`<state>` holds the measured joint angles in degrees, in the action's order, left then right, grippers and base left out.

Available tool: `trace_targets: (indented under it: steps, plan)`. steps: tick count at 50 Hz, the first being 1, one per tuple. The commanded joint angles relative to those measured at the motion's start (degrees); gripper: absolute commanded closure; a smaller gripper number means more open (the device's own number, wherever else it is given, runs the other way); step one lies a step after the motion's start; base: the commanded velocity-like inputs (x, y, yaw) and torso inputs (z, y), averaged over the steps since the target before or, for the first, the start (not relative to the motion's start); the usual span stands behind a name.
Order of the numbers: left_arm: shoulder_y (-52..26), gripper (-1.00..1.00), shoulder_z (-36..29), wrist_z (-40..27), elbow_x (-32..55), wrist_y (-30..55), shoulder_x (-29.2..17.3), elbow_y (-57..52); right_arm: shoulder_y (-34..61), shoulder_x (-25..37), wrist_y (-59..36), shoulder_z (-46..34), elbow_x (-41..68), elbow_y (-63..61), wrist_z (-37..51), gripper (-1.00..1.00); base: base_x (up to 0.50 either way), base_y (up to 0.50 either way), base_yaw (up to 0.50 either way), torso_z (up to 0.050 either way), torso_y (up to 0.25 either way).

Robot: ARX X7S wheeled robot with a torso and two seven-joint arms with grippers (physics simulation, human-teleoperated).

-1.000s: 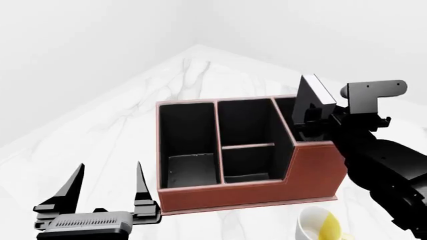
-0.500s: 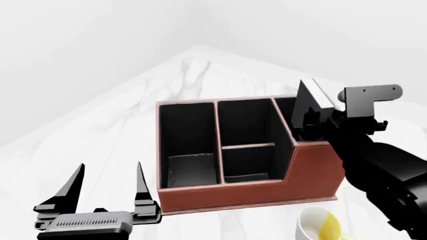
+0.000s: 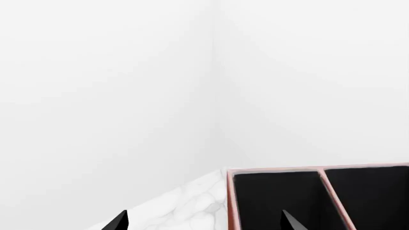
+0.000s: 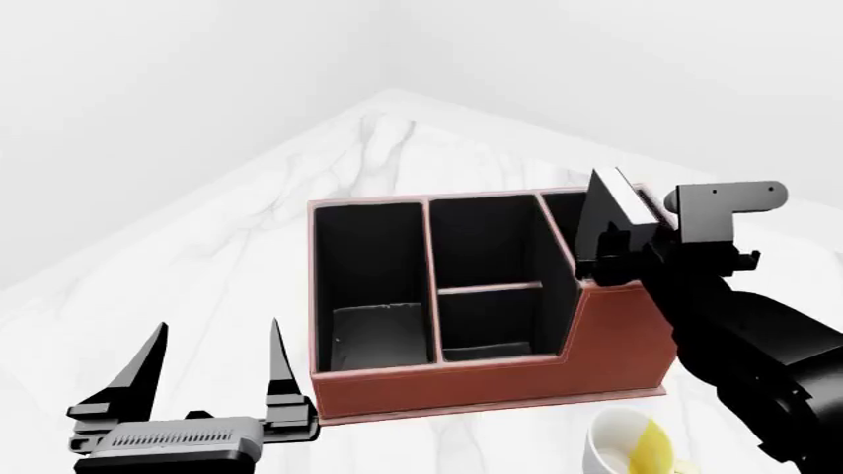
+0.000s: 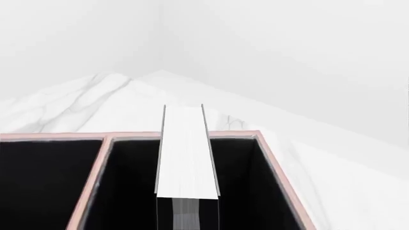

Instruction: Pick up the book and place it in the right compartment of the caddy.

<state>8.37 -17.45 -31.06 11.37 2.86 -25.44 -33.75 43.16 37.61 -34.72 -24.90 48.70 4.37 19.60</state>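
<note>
The reddish-brown caddy (image 4: 527, 380) with black lining stands on the marble table. My right gripper (image 4: 609, 240) is shut on the book (image 4: 614, 200), a black hardcover with white page edges, held upright and partly lowered into the right compartment (image 4: 564, 219), the tallest cell. In the right wrist view the book (image 5: 187, 153) stands edge-up inside that compartment (image 5: 243, 191), between its walls. My left gripper (image 4: 211, 380) is open and empty in front of the caddy's left corner; in the left wrist view only its fingertips (image 3: 290, 223) show near the caddy (image 3: 230, 201).
A white-and-yellow mug (image 4: 635, 446) stands in front of the caddy's right end, under my right arm. The long left cell (image 4: 369, 286) and the divided middle cell (image 4: 488, 286) hold nothing. The table meets two white walls in a corner behind.
My right gripper has lowered the book further into the right compartment. The left arm has not moved.
</note>
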Motion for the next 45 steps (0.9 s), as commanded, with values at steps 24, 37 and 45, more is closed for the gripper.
trace_targets:
  steps: [24,37,45]
  plan:
    - [-0.14,-1.0,-0.28,-0.35,0.15,-0.08,-0.26,0.11,-0.98,-0.04,0.32,0.86,-2.76,-0.48,-0.33,1.0,0.0,0.0,0.0,0.0,0.0]
    - [-0.19,-1.0,-0.44,-0.43,0.14,-0.21,-0.32,0.24,-0.73,-0.23,1.13,0.82,-3.23,0.12,-0.63,-1.0,0.0,0.0,0.0,0.0,0.0]
    - [-0.21,-1.0,-0.45,-0.52,0.2,-0.26,-0.38,0.31,-0.83,-0.34,2.02,0.64,-3.71,0.94,-1.29,-1.0,0.0,0.0,0.0,0.0,0.0]
